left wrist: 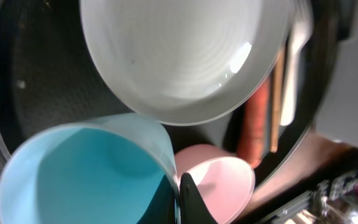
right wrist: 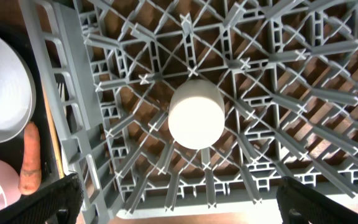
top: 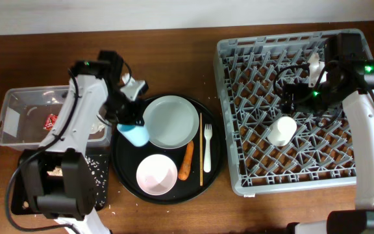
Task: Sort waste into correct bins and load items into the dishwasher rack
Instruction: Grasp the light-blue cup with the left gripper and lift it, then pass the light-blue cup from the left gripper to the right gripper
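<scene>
**Blue cup pinched, white cup racked**

The left gripper (left wrist: 178, 202) has its fingers clamped on the wall of the light blue cup (left wrist: 86, 174). The plate (left wrist: 179, 56) lies just ahead of them and the pink cup (left wrist: 219, 183) beside, both in the round black tray (top: 125, 170). The right gripper (right wrist: 185, 202) is spread wide. Beyond its fingers, the white cup (right wrist: 195, 113) sits alone in the dishwasher rack (top: 239, 177).

A light blue plastic cup (top: 134, 134) is held in the left gripper beside the pale grey-green round plate (top: 170, 121). A white cup (top: 282, 130) rests bottom-up — in the grey pegged crate (top: 228, 110).
</scene>
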`<state>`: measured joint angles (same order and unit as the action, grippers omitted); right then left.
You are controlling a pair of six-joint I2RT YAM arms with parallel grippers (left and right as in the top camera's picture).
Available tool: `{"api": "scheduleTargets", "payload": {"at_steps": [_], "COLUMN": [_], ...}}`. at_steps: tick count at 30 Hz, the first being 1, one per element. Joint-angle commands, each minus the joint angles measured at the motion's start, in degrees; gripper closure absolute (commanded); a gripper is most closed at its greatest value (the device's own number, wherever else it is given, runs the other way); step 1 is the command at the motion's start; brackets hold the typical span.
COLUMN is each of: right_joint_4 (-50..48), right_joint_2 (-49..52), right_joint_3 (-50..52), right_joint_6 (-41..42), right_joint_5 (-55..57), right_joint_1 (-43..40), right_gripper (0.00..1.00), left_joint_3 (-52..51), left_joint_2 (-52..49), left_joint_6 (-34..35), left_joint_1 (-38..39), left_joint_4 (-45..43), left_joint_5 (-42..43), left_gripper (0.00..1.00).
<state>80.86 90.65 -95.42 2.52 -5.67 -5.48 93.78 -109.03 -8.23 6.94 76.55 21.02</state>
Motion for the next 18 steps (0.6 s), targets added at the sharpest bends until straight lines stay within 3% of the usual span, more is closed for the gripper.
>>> {"api": "scheduleTargets", "payload": {"at_steps": [1, 4, 6, 9, 13, 15, 18], "right_joint_4": [0.1, 0.1, 0.1, -1.0, -0.5, -0.7, -1.6], "right_joint_2": [-0.2, -0.2, -0.2, -0.2, -0.2, -0.2, -0.2], "right_joint_3": [-0.4, -0.4, -0.4, -0.4, -0.4, -0.4, -0.4], "right_joint_6": [-0.1, -0.1, -0.1, -0.1, -0.1, -0.1, -1.9], "right_joint_5": [-0.5, -0.5, -0.5, -0.6, -8.5, -12.7, -27.9], "right_joint_1": [0.2, 0.2, 0.2, 0.2, 0.2, 0.2, 0.2], "right_gripper": [0.01, 0.01, 0.01, 0.01, 0.01, 0.01, 0.01], "left_joint_3": [10.7, 16.9, 17.1, 17.0, 17.0, 17.0, 17.0], "left_joint_2": [-0.1, 0.2, 0.3, 0.3, 0.3, 0.3, 0.3], "left_joint_6": [1.3, 0.9, -5.6, -5.6, -9.9, -10.1, -10.1], "left_joint_1": [-0.3, -0.3, -0.3, -0.3, -0.3, -0.3, -0.3], "left_joint_4": [3.9, 2.9, -0.7, -5.0, -6.5, -6.7, -6.7], "left_joint_5": [4.9, 16.1, 34.0, 50.6, 63.4, 64.9, 65.7], "left_gripper": [1.00, 1.00, 0.99, 1.00, 1.00, 1.00, 1.00]}}
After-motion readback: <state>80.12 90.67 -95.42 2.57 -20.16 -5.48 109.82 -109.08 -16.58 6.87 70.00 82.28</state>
